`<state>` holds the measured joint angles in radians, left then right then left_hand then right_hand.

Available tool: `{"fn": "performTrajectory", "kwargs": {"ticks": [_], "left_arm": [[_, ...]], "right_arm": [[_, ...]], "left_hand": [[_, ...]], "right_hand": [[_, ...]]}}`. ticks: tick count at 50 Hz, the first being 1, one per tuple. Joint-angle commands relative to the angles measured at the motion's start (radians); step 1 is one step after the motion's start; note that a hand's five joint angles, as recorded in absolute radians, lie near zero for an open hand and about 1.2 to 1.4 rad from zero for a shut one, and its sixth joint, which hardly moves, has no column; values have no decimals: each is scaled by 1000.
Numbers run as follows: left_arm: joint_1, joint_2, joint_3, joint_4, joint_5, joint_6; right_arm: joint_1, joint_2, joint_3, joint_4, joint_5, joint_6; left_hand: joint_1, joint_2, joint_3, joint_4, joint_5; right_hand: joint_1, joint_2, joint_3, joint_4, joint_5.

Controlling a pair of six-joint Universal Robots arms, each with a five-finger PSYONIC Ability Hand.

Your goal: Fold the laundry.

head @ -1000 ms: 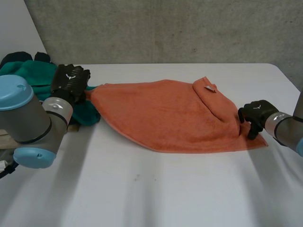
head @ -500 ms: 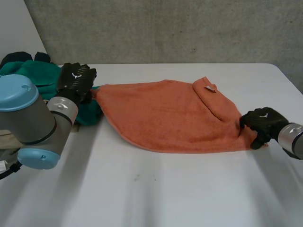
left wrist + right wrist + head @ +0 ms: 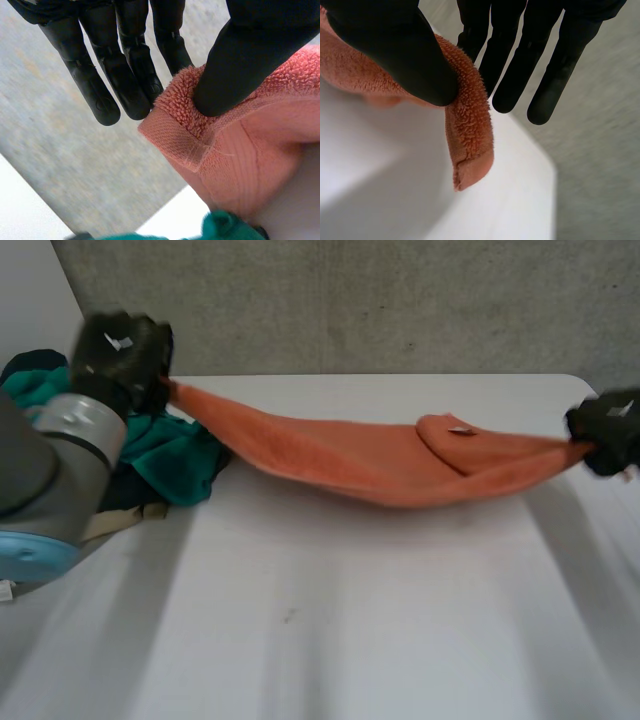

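Your left hand (image 3: pixel 122 348) is raised at the far left, above the pile of teal-green cloth (image 3: pixel 170 455). It has one corner of the orange terry towel (image 3: pixel 340 460) in a pinch. In the left wrist view the thumb presses the hemmed corner against the straight fingers (image 3: pixel 127 75), and the rest of the towel falls away below the thumb. A bit of the teal-green cloth shows beneath it.

Your right hand (image 3: pixel 606 426) is at the far right, over the right edge of the white tabletop (image 3: pixel 350 640). It also has the towel pinched. In the right wrist view the thumb clamps the towel's edge against the straight fingers (image 3: pixel 512 65), and a short hemmed end hangs down past the thumb over the tabletop.

The towel is stretched between your two hands across the far half of the tabletop, its left end higher than its right. It sags in the middle, and you cannot tell from the head view whether the lowest edge touches the tabletop or hangs just above it. Toward the right end a flap of the towel lies folded over, with a small white tag (image 3: pixel 460 429) on it. A grey concrete wall (image 3: pixel 350 300) stands behind the tabletop.
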<state>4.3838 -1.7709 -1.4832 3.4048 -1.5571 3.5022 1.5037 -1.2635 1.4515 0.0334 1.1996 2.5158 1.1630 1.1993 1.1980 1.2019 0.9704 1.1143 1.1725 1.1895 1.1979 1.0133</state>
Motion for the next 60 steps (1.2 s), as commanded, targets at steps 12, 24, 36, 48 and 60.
{"fn": "performTrajectory", "kwargs": {"ticks": [12, 24, 36, 48, 60], "left_arm": [[11, 67, -16, -275, 8, 15], [-3, -430, 491, -243, -18, 241], [-20, -509, 825, 341, -29, 201], [-12, -467, 588, 226, -51, 107], [-13, -446, 160, 124, -17, 107]], "right_arm": [[-53, -110, -68, 436, 60, -231], [76, 168, -379, 216, 291, -239], [113, 173, -554, -464, 362, 63], [127, 185, -464, -357, 331, 74], [115, 266, -195, -175, 172, 9]], "left_hand": [[233, 197, 198, 194, 251], [233, 197, 198, 194, 251], [233, 197, 198, 194, 251], [233, 197, 198, 194, 251], [233, 197, 198, 194, 251]], "right_hand": [[282, 224, 207, 198, 208], [282, 224, 207, 198, 208], [282, 224, 207, 198, 208], [282, 224, 207, 198, 208], [282, 224, 207, 198, 208]]}}
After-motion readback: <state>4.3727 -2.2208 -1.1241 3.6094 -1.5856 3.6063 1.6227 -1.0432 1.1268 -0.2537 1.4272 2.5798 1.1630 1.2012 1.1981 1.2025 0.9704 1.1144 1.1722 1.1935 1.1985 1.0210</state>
